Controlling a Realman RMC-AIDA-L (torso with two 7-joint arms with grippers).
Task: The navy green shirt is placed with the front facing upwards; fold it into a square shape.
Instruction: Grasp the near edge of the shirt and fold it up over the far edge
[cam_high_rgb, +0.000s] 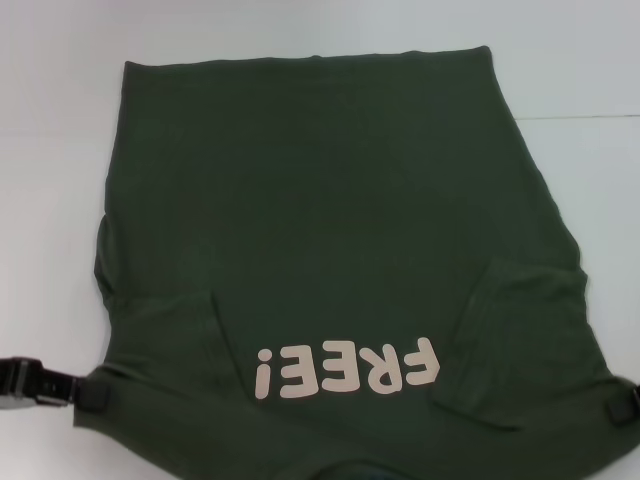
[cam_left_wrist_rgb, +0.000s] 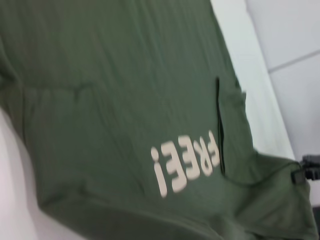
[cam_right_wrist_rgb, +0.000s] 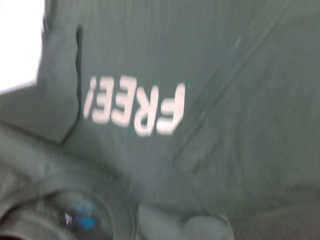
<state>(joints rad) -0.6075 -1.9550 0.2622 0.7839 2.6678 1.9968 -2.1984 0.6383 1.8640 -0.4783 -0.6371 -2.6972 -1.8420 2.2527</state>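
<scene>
Head view: dark olive-green cotton T-shirt (cam_high_rgb: 330, 250) lies partly on white table (cam_high_rgb: 50, 150), near shoulder end held up, sleeves folded inward; left gripper (cam_high_rgb: 88, 392) and right gripper (cam_high_rgb: 622, 405) clamp its lower corners

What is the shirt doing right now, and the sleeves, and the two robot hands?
shirt: spread partly on the white table, near shoulder end held up, front up, "FREE!" print showing, collar nearest the robot.
sleeves: both folded in over the chest.
left gripper: at the shirt's near left shoulder edge, touching the cloth.
right gripper: at the near right shoulder edge, touching the cloth.
</scene>
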